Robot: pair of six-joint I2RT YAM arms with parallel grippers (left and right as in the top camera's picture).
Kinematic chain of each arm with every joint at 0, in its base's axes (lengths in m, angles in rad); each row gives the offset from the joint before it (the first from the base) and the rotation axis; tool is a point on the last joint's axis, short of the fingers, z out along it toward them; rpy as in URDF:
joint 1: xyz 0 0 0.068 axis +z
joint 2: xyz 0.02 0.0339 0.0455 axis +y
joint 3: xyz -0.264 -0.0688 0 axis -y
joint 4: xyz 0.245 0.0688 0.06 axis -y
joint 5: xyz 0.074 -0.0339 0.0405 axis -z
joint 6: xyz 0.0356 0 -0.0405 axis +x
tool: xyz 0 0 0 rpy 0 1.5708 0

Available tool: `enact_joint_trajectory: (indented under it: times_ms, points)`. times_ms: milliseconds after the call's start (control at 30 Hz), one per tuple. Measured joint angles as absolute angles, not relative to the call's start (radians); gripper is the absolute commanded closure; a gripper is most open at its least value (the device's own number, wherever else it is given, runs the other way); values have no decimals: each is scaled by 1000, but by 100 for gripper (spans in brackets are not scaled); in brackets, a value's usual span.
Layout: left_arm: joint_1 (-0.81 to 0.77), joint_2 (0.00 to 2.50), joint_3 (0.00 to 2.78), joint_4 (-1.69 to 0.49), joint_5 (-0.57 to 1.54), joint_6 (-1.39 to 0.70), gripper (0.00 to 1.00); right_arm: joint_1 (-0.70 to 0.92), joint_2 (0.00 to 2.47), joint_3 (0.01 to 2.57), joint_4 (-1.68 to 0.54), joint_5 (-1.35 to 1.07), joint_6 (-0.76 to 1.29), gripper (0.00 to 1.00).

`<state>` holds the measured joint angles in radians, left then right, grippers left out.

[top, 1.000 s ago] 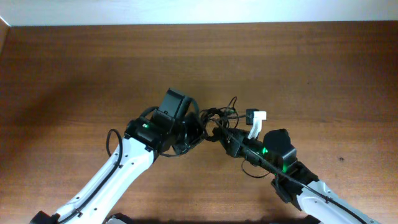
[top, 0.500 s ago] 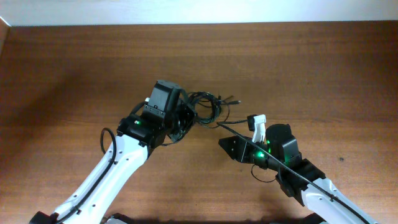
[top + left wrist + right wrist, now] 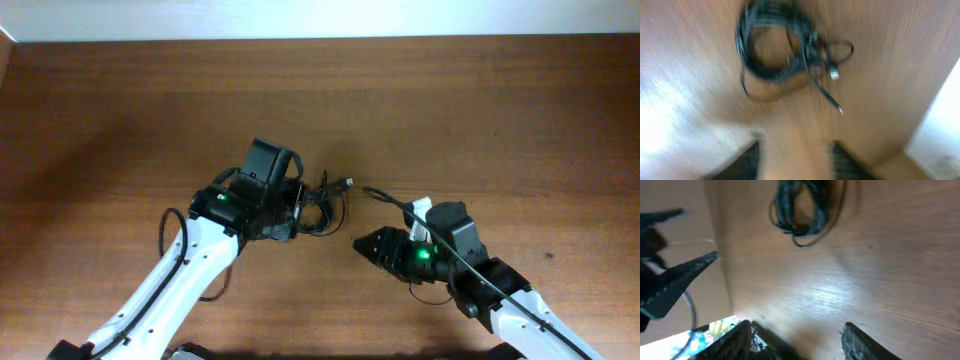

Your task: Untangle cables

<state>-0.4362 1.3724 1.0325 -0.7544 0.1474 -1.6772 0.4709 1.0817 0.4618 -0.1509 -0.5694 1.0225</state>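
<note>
Cables left in a loose tangle: the cables [image 3: 320,206] are seen lying in a slack coil on the wooden table [image 3: 120,110], near its middle, between the two arms and closer to the left one. In the overhead view the coil is pictured just beside the tip of the left gripper [image 3: 296,210]; whether it is touched there cannot be told. One small plug [image 3: 346,183] is shown sticking out of the coil toward the far side of the table. The right gripper [image 3: 362,243] is seen pointed at the coil but set apart from it, with bare wood between. A thin black strand [image 3: 388,198] is seen curving from near the plug toward the right arm; whether it belongs to the tangle cannot be told.

In the blurred left wrist view, the left gripper's fingers [image 3: 746,160] are shown spread apart with only wood between them. Nothing is grasped, and the coil is framed ahead of them with two plug ends trailing out. In the right wrist view, the right gripper's fingers [image 3: 734,339] are likewise shown released and empty, and the coil is seen well ahead, near the top of the frame.
</note>
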Motion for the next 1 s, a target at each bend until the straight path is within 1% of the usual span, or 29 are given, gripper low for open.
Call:
enact_joint_trajectory:
  times_ms: [33,67,133,167,200,233,267,300,333,367,400,467,500,533,567,600,667,700,733,800,867,900,933,967,1000]
  points:
    - [-436,1372,1037,-799,63,-1574,22,471,1086,467,-232,-532,1026,38]
    - [-436,1372,1038,-859,-28,-1485,36,471,1097,467,-266,-500,1026,37]
    - [-436,1376,1038,-878,-98,-1416,44,471,1104,467,-300,-464,1026,37]
    - [-436,1399,1038,-870,-117,-1401,46,471,1105,467,-301,-456,1025,37]
    - [-436,1459,1038,-848,-133,-1359,36,471,1105,467,-303,-452,1025,37]
    - [-436,1507,1031,-775,-136,-1248,30,471,1105,467,-308,-452,1025,37]
    - [-435,1547,1025,-683,-121,-1065,28,471,1105,467,-311,-450,1026,37]
    - [-435,1592,1024,-587,-91,-845,30,471,1106,467,-314,-447,1025,37]
    - [-435,1627,1024,-539,-68,-654,39,471,1107,467,-311,-444,1025,37]
    - [-436,1656,1023,-475,-51,-444,41,471,1108,467,-314,-441,1025,37]
    - [-436,1687,1023,-407,-39,-248,36,471,1108,467,-314,-437,1025,36]
    - [-436,1744,1023,-392,-33,79,36,471,1108,467,-316,-434,1025,36]
    - [-436,1766,1023,-391,-33,173,37,471,1108,467,-326,-433,1024,36]
    - [-436,1797,1023,-388,-33,294,57,471,1108,467,-339,-428,1025,36]
    - [-436,1820,1023,-381,-32,367,100,471,1108,467,-345,-426,1025,36]
    - [-436,1838,1026,-381,-12,409,100,471,1108,467,-353,-426,1025,36]
    - [-446,1846,1032,-376,7,451,100,471,1108,467,-359,-426,1024,36]
    - [-445,1852,1042,-372,0,439,100,471,1108,467,-360,-426,1019,36]
    - [-445,1851,1050,-375,-10,365,100,471,1108,467,-362,-416,987,36]
    - [-441,1836,1063,-411,-60,92,100,471,1108,467,-371,-407,927,36]
    - [-434,1711,1077,-537,-69,-362,100,471,1108,467,-378,-429,895,50]
    - [-426,1691,1085,-580,-23,-443,100,471,1108,467,-376,-455,883,55]
    - [-391,1668,1087,-649,159,-592,100,471,1110,466,-358,-501,883,55]
    - [-364,1667,1087,-657,266,-644,100,471,1110,467,-339,-524,879,54]
    - [-340,1667,1088,-679,370,-679,100,471,1111,462,-247,-585,878,53]
